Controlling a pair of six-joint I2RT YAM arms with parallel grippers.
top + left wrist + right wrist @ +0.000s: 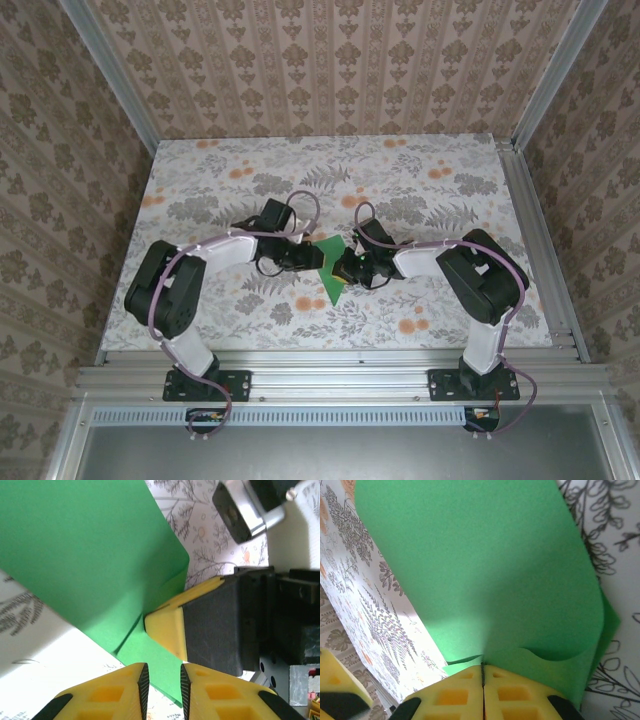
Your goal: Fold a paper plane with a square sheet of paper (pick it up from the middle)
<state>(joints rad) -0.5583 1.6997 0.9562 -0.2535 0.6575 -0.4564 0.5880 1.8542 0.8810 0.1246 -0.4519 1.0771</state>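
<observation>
Right end effector (483, 674): yellow fingers pressed together, no gap at the seam, pinching the near edge of the square sheet of paper (485, 570). From the pinch the green sheet rises and bows over in a soft curl. A second layer lies under it, and a corner of that layer pokes out at the right side. No sharp crease along the curl.

Left end effector (161, 682): fingers (143, 685) narrowly parted, dark pads facing each other across a slim gap. Green paper shows through that gap, lying flat beyond the tips. No clamp on it visible. Just past these fingers, the right arm's yellow fingertip meets the sheet where two layers overlap. The upper layer lifts away to the upper left.

From the overhead view: both arms are bent inward and meet nose to nose at the middle of the worktop (420, 180). The paper sits between the two tips as a small green patch, with its lower point towards the near edge. The sheet rests partly on the floral cloth and is partly held up.

Surroundings: patterned wallpaper panels on three sides and an aluminium rail (340, 378) along the near edge that carries both bases.
</observation>
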